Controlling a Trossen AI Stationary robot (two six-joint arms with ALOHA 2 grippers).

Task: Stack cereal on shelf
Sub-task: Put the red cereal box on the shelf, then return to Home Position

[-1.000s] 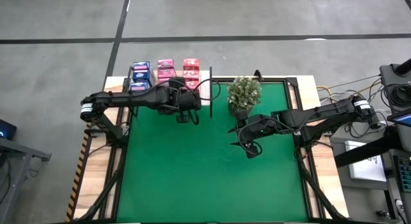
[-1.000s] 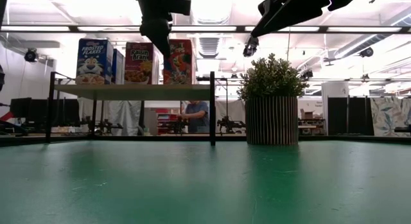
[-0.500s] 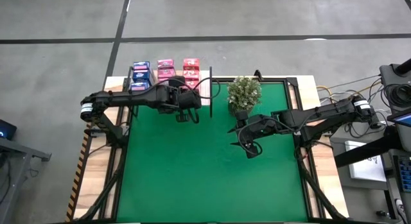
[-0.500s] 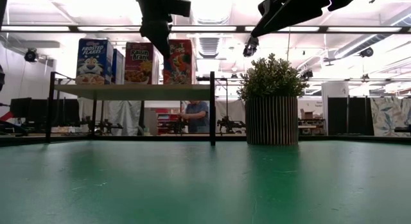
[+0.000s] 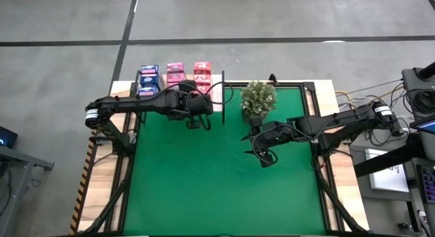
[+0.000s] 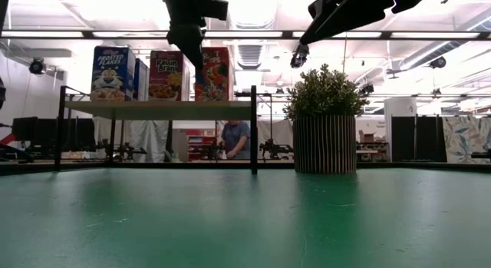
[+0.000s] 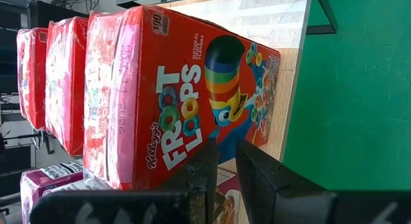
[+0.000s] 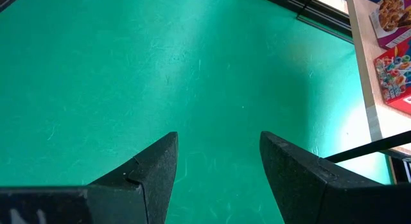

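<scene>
The cereal boxes (image 5: pixel 175 75) stand in rows on the shelf (image 6: pixel 157 109) at the far left of the worktop (image 5: pixel 224 176). The left hand (image 7: pixel 221 161) hovers just in front of the red box (image 7: pixel 186 89), its fingers nearly together and gripping nothing. The right hand (image 5: pixel 266 157) hangs over the green mat, near the potted plant (image 5: pixel 258 98), fingers apart and empty.

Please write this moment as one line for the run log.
left gripper: nearly shut, empty, facing Froot Loops box on shelf | right gripper: open, empty, above green mat near plant
</scene>
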